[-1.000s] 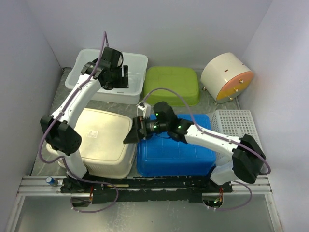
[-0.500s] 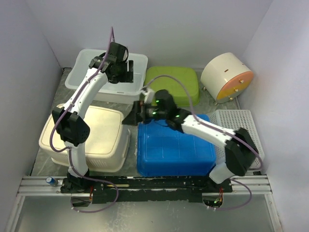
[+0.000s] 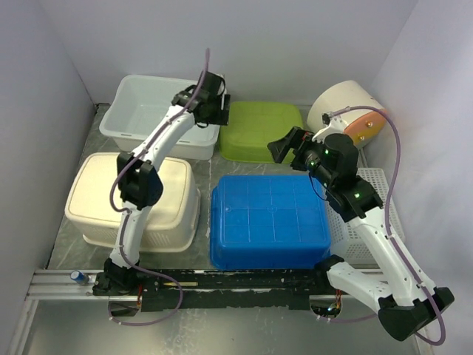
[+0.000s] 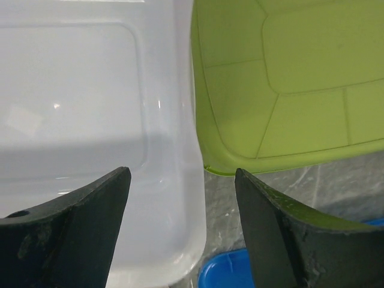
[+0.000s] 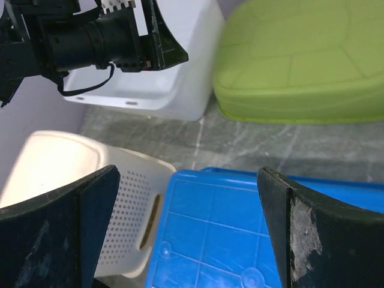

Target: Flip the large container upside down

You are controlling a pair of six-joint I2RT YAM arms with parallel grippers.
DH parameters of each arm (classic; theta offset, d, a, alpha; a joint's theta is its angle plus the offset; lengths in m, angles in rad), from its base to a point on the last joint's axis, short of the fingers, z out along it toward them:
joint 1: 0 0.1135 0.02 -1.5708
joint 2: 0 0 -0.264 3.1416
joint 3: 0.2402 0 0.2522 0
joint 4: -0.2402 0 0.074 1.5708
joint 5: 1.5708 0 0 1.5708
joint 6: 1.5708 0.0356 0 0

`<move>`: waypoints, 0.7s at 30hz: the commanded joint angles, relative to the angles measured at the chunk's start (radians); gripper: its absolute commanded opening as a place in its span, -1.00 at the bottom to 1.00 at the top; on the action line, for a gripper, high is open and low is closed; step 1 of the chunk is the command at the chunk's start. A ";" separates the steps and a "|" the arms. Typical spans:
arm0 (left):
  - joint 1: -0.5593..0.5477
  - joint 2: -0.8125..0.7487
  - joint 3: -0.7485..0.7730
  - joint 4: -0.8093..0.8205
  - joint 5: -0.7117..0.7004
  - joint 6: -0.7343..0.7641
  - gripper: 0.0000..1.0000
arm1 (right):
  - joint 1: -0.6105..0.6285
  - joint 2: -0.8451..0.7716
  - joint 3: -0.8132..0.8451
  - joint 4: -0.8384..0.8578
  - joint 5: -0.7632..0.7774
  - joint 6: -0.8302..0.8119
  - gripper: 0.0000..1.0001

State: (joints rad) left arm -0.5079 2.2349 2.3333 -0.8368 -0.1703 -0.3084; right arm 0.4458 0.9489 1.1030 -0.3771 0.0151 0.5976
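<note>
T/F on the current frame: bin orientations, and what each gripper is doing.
1. The blue container lies bottom-up. True.
2. The left gripper is clamped on the green container. False: its fingers are open and empty, over the white tub's rim.
3. The white tub sits open side up. True.
4. The right gripper holds the blue container. False: it is open and holds nothing.
5. The cream basket is stacked on the blue container. False: it sits beside it.

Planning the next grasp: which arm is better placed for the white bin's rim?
Left. The left gripper, open, hovers over the right rim of the white bin; the right gripper sits high above the back of the blue container.
</note>
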 commanded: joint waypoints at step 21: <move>-0.032 -0.189 -0.011 0.000 0.009 -0.005 -0.86 | -0.005 0.005 -0.095 -0.058 -0.010 0.054 1.00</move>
State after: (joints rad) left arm -0.5343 2.1883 2.1983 -0.8692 -0.1879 -0.2848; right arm 0.4450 0.9607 1.0370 -0.4683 0.0303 0.6353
